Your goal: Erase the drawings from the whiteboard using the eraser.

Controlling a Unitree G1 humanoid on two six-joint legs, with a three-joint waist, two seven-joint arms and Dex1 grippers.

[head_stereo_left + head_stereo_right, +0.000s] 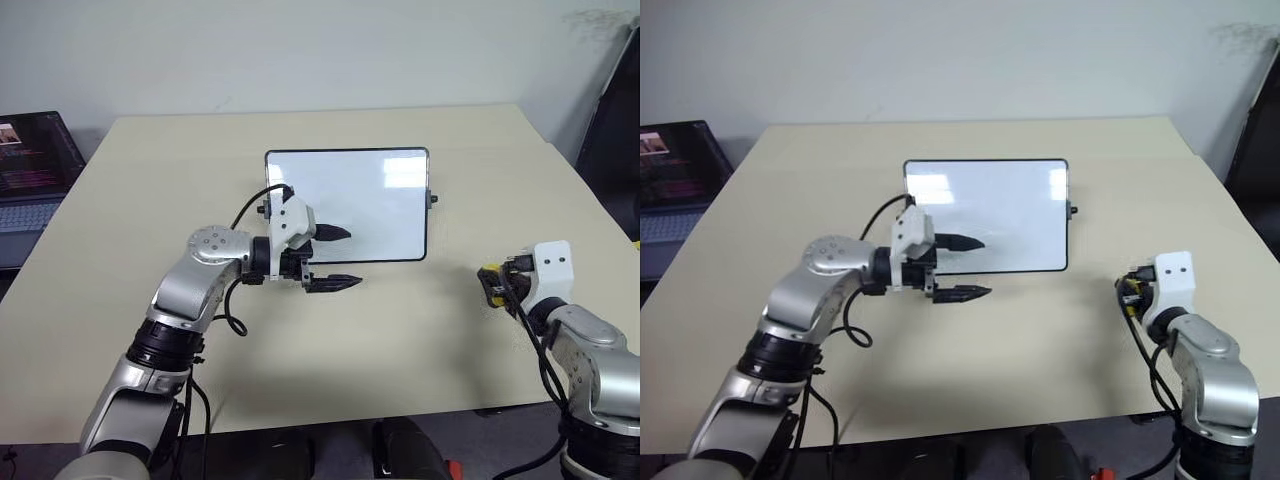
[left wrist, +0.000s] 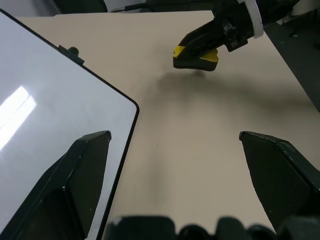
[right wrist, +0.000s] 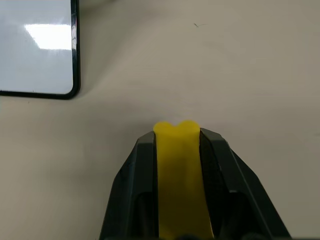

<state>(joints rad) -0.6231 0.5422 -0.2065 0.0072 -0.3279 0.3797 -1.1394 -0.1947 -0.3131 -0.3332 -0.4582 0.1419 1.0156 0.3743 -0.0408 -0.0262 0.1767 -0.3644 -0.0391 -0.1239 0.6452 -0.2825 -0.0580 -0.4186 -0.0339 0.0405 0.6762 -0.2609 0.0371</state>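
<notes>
- at lower right of the head view, right gripper [image 3: 176, 145] clamps the yellow eraser [image 3: 179, 170] above the table [image 1: 400, 340].
- at centre, left gripper [image 1: 338, 258] gapes empty over the whiteboard [image 1: 380, 200] edge.

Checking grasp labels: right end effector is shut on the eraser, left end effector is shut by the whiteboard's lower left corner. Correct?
One error: the left end effector is open, not shut; the left wrist view shows its fingers spread wide. It is by the whiteboard's lower left corner. The right end effector is shut on the eraser, as the right wrist view shows.
</notes>
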